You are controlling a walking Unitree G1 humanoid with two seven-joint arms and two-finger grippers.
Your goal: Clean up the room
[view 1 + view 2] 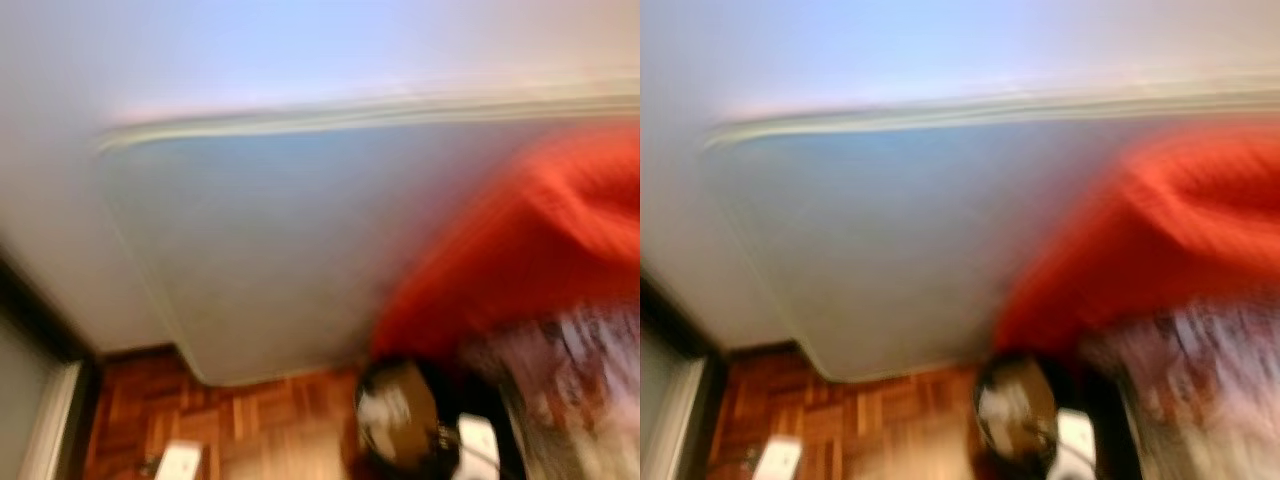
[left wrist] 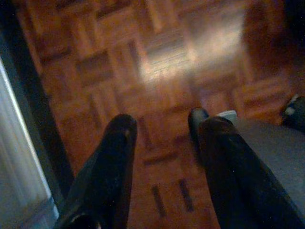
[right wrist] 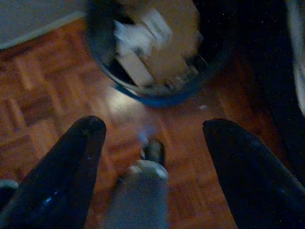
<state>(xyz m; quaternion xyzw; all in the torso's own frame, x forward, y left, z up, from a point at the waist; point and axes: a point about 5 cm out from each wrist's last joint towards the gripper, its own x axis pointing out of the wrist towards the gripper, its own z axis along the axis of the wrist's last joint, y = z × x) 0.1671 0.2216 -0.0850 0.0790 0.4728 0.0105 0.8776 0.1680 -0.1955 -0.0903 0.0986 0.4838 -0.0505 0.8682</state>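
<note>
Much blur: pale upright panel above parquet floor (image 1: 260,420).

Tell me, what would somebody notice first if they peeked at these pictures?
Probably the big blurry red cloth on the right, in front of the pale blue panel. Just below it, a dark round bin full of paper scraps stands on the wooden parquet floor. The right claw hangs open over the floor near that bin.

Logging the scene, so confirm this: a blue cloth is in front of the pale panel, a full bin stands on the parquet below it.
One error: the cloth is red, not blue, as the left eye view shows. It is in front of the pale panel, with the full bin on the parquet below.
</note>
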